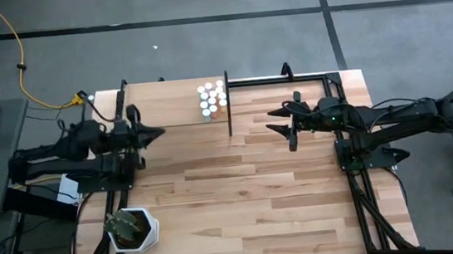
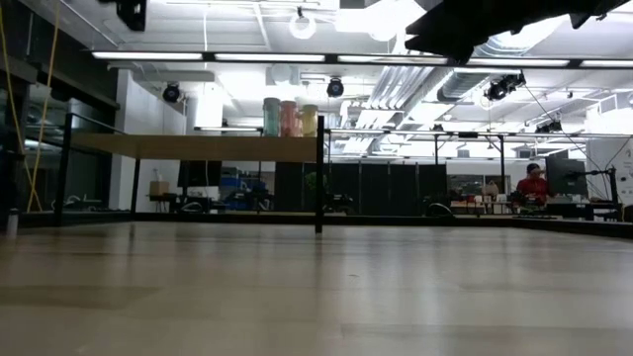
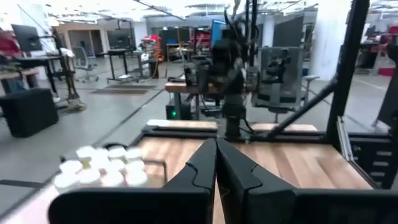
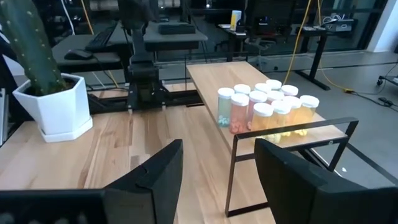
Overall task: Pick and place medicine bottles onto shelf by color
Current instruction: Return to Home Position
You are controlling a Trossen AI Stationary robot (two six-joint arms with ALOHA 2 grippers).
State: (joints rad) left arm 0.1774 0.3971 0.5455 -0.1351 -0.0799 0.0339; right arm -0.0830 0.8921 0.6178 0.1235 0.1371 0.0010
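The medicine bottles [image 1: 213, 97] stand upright in a tight cluster on the right end of the light-wood shelf [image 1: 166, 104] at the table's far side. They have white caps and pale blue-green, pink and yellowish-orange bodies, and they also show in the right wrist view [image 4: 267, 109], the left wrist view [image 3: 102, 165] and the low view [image 2: 289, 117]. My left gripper [image 1: 160, 134] is shut and empty, left of the bottles by the shelf's near edge. My right gripper [image 1: 273, 122] is open and empty, right of the shelf's black end post [image 1: 227, 102].
A white pot with a green plant [image 1: 132, 229] stands near the table's near left corner. A black frame rail [image 1: 288, 78] runs along the far right edge. The plank tabletop [image 1: 242, 200] lies between the arms and toward the near edge.
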